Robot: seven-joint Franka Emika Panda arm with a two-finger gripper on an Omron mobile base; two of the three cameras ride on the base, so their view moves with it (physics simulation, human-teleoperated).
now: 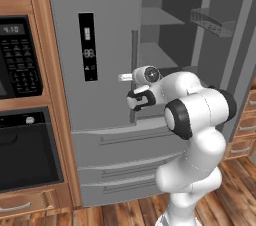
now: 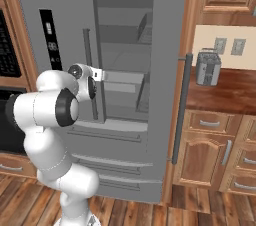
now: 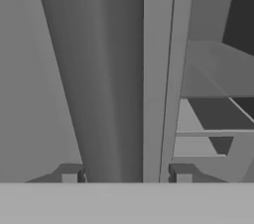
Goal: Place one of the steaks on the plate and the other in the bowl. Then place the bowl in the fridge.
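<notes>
Wall oven (image 1: 25,150) taken as landmark: black, glass-fronted, set in wood cabinetry.

Directly above the oven: black microwave (image 1: 17,55) with a lit clock and a keypad on its front.

Just below the oven: wood drawer (image 1: 22,204) with a curved metal handle.

Wood plank floor (image 2: 190,212) runs beneath the oven and off to the right.

Well to the right of the oven: dark wood counter (image 2: 225,92) carrying a steel toaster (image 2: 208,68). Two wall outlets (image 2: 229,46) behind the toaster. Lower cabinets (image 2: 215,152) with metal pulls under the counter.
</notes>
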